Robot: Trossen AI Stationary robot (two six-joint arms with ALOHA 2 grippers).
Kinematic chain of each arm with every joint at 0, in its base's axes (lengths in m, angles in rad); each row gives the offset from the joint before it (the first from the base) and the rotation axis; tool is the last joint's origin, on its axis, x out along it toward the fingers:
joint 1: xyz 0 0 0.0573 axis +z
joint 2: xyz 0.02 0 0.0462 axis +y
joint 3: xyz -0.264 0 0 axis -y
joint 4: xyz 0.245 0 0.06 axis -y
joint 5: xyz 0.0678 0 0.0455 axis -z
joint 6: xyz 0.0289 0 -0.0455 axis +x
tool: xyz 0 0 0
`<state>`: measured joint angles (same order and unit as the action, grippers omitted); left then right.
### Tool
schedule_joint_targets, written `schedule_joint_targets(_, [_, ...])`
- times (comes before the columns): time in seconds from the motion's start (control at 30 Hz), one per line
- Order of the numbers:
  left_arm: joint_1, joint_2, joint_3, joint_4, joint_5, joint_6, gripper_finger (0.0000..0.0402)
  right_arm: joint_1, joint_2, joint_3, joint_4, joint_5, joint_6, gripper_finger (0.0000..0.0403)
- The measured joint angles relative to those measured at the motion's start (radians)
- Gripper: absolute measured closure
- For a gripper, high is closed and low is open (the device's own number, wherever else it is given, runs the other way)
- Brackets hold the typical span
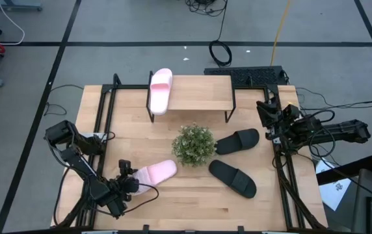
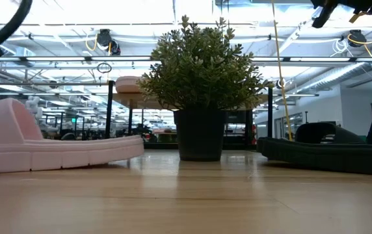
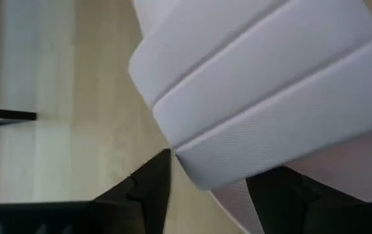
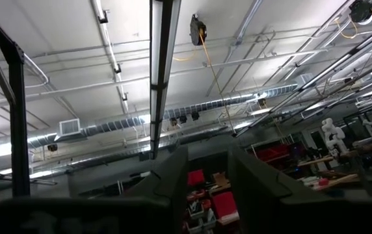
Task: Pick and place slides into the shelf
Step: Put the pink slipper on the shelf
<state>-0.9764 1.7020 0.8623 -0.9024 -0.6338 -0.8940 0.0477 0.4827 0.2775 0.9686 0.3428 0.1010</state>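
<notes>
One pale pink slide (image 1: 160,90) lies on the left end of the shelf (image 1: 199,91), its near end overhanging the board. The other pink slide (image 1: 158,172) rests flat on the table left of the plant, and its strap (image 3: 264,84) fills the left wrist view. My left gripper (image 1: 129,181) is open at that slide's strap end, one finger on each side of its edge. Two black slides (image 1: 238,140) (image 1: 233,177) lie on the table right of the plant. My right gripper (image 1: 272,120) waits raised at the table's right edge, slightly open. My left gripper comes low and slanting down from the table's left at the pink slide's strap end (image 3: 202,185). One fingertip (image 3: 163,162) stands at the strap's edge with wood showing beside it, and the other finger (image 3: 290,195) is partly covered by the slide. I cannot tell whether either touches it.
A bushy green plant (image 1: 194,144) in a dark pot stands mid-table between the pink slide and the black slides, just in front of the shelf. Black frame rails run along the table's left and right sides. A keyboard (image 1: 246,75) lies behind the shelf.
</notes>
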Motion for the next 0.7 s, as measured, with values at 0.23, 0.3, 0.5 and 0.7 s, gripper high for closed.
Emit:
schedule_joint_targets(0.23, [0.002, 0.0, -0.003, 0.001, -0.083, 0.001, 0.0215, 0.0, 0.03, 0.0, 0.0, 0.0, 0.011, 0.0303])
schedule_joint_targets(0.3, [0.002, 0.0, -0.003, 0.003, -0.098, 0.002, 0.0229, 0.0, 0.038, 0.0, 0.002, 0.0, 0.011, 0.0303])
schedule_joint_targets(0.5, [0.002, 0.0, -0.058, 0.151, -0.115, 0.052, 0.0309, 0.0, 0.061, 0.0, 0.057, -0.002, 0.011, 0.0303])
schedule_joint_targets(0.7, [0.018, -0.003, -0.125, 0.305, -0.155, 0.122, 0.0375, 0.0, 0.078, 0.0, 0.08, -0.004, 0.029, 0.0303])
